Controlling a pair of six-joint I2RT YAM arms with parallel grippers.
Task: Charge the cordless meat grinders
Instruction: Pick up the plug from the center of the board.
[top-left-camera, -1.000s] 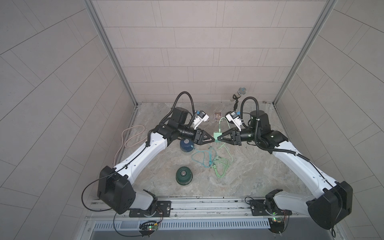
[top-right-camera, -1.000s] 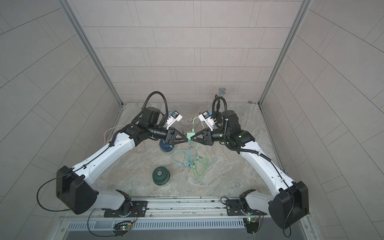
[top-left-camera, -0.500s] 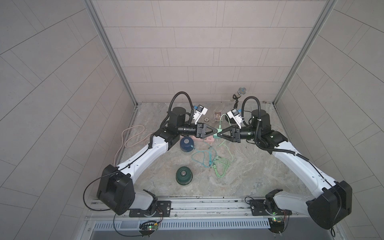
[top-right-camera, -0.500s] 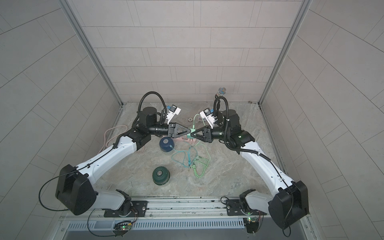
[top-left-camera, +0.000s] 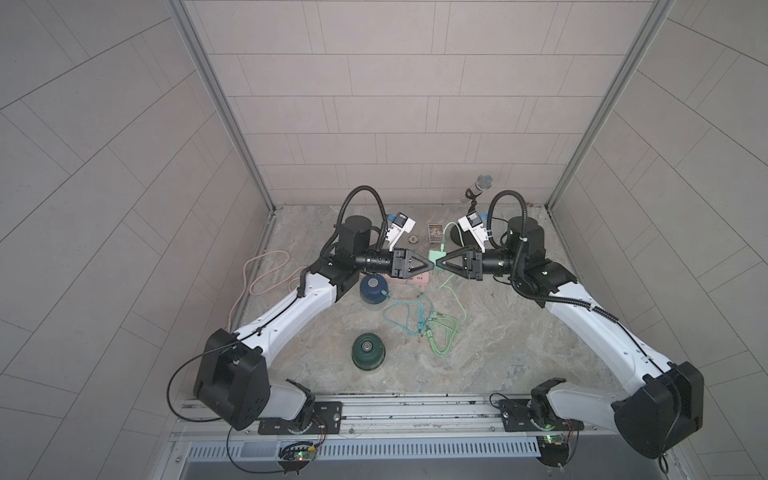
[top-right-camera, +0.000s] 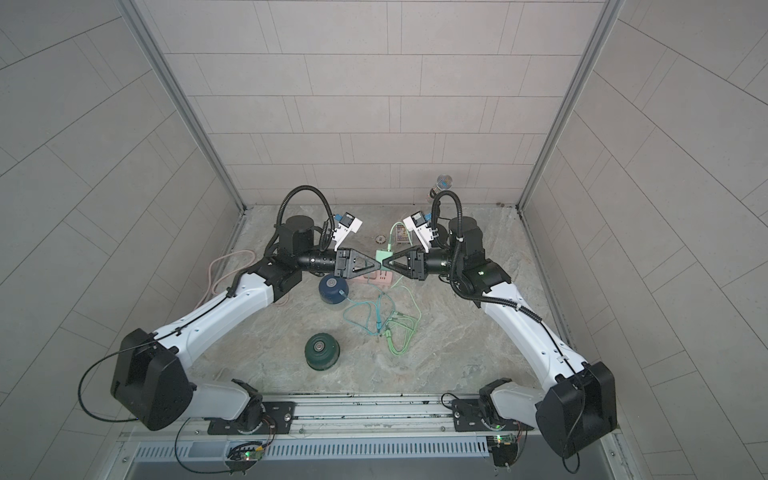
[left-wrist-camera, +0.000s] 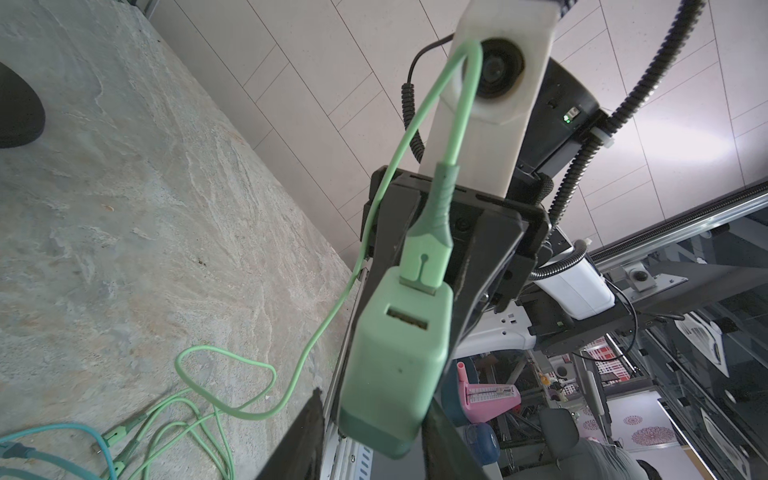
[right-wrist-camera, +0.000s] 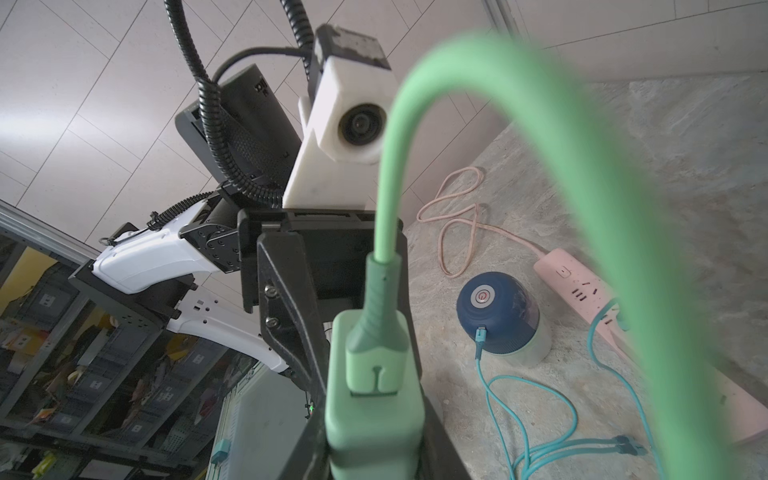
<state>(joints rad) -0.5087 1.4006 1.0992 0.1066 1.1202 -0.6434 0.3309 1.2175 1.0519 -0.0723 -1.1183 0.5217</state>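
Observation:
The dark blue meat grinder (top-left-camera: 373, 286) (right-wrist-camera: 498, 307) stands by the pink power strip (top-left-camera: 415, 279) with a teal cable (right-wrist-camera: 482, 345) plugged into its side. Nearer the front stands the dark green meat grinder (top-left-camera: 368, 351) (top-right-camera: 320, 351), with no cable on it. My right gripper (top-left-camera: 439, 263) (right-wrist-camera: 374, 449) is shut on a light green plug adapter (top-left-camera: 436, 253) (left-wrist-camera: 399, 365), held above the strip, with a green cable (left-wrist-camera: 291, 374) in it. My left gripper (top-left-camera: 430, 266) (left-wrist-camera: 374, 440) meets it tip to tip, open, its jaws on either side of the adapter with a narrow gap on one side.
A microphone (top-left-camera: 482, 183) on a black round base (top-left-camera: 457, 237) stands at the back right. A small card (top-left-camera: 435, 232) and a small round item (top-left-camera: 412, 238) lie behind the grippers. The strip's pink cord (top-left-camera: 262, 274) loops at the left wall. Teal and green cables (top-left-camera: 432, 328) tangle mid-floor.
My left gripper was already at the adapter and has shifted only slightly, toward the back, and its jaws have narrowed round it. The right gripper has kept hold and barely moved.

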